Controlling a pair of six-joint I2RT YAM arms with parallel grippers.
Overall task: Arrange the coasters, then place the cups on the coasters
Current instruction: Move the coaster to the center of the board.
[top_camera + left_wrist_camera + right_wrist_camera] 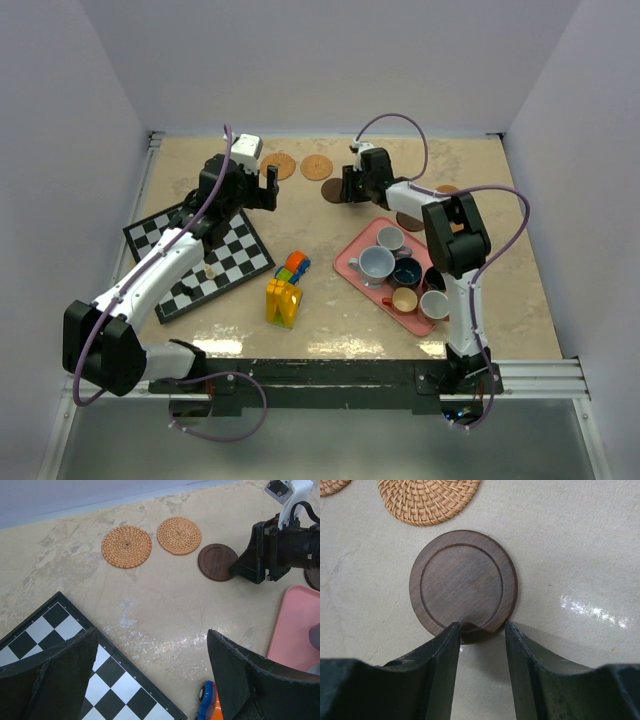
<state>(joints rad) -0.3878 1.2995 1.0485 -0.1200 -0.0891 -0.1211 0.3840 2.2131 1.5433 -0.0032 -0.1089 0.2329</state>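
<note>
The right hand (481, 630) is low at the surface, its fingers (442, 655) narrowly parted. They straddle the near rim of the dark coaster (463, 580), which lies flat and is wider than the gap; nothing is clamped. From above, this hand (345, 191) sits toward the back of the scene, at the coaster's right edge. The left hand (150, 680) is spread wide and empty, hovering over the far corner of the chessboard (45, 635).

The beige surface (500, 300) carries everything. The chessboard (200, 250) lies at an angle on the left. The pink tray (350, 262) lies on the right, just before the right arm. The cups (376, 263) crowd together on it: pale ones, a navy one, a tan one. One is partly hidden by the arm. Bright blocks (284, 300) stand between board and tray.

Two woven coasters (126, 546) lie side by side near the back wall. The dark coaster (217, 562) is just beside the right one, apart from it. A second dark coaster (407, 221) shows at the tray's far corner, half hidden under the right arm.
</note>
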